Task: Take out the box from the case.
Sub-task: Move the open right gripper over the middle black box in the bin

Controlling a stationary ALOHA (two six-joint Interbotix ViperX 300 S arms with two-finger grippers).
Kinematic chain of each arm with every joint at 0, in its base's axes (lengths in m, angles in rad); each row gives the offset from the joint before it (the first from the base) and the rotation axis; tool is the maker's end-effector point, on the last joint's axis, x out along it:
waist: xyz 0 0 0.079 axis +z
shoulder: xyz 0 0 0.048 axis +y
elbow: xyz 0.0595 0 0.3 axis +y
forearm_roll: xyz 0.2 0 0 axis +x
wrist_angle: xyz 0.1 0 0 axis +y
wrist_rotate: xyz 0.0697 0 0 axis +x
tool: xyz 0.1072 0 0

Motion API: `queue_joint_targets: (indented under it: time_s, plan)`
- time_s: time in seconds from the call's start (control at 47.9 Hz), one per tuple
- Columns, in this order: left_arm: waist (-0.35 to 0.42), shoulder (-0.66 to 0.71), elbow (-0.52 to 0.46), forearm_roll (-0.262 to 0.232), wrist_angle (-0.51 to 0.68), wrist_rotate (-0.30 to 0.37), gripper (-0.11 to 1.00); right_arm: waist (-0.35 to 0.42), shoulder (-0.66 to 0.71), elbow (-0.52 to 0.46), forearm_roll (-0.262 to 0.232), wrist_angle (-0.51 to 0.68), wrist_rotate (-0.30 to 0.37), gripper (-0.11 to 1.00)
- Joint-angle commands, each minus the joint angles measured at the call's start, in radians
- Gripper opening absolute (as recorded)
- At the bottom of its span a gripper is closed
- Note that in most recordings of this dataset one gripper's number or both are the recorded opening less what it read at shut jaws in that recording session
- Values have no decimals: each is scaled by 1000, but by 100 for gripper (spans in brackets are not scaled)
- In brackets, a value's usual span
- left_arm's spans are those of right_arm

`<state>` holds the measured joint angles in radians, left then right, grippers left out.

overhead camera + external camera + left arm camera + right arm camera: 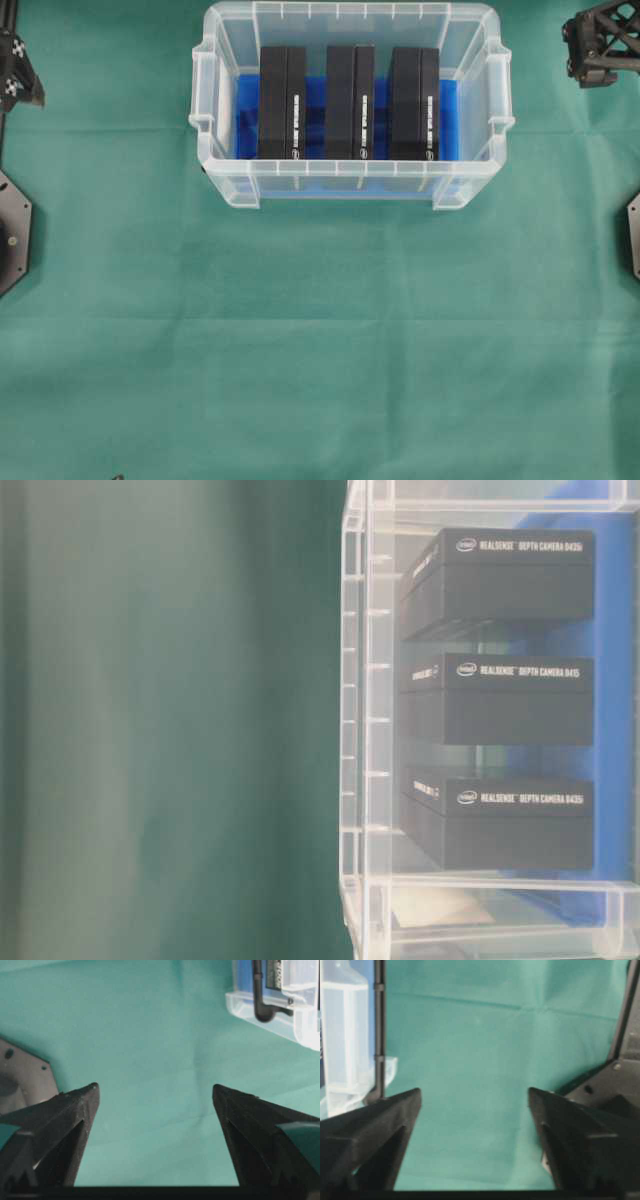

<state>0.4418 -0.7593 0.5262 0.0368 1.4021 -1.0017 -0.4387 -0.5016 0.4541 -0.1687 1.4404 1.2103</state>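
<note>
Black boxes (351, 102), three in row inside clear case (350, 185), upper centre of overhead view, on blue lining (245, 118). Labels read "Intel RealSense Depth Camera D435i", middle "D415". Green cloth covers desk (320, 340). Left hand (155, 1095) spread wide, empty, case upper right. Right hand (475, 1097) spread wide, empty, case at left edge.
</note>
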Motion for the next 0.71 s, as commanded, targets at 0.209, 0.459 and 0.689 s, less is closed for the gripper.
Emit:
queue_joint_targets:
  time_s: [0.209, 0.459, 0.689]
  plan:
    - [0, 3, -25, 6, -5, 0, 94, -2, -11, -15, -15, 9, 2, 95]
    - [2, 3, -25, 8, -5, -2, 94, -2, -11, -17, -14, 15, 6, 95]
    - [3, 3, -25, 8, -5, -3, 94, -2, -11, -17, -14, 20, 6, 94]
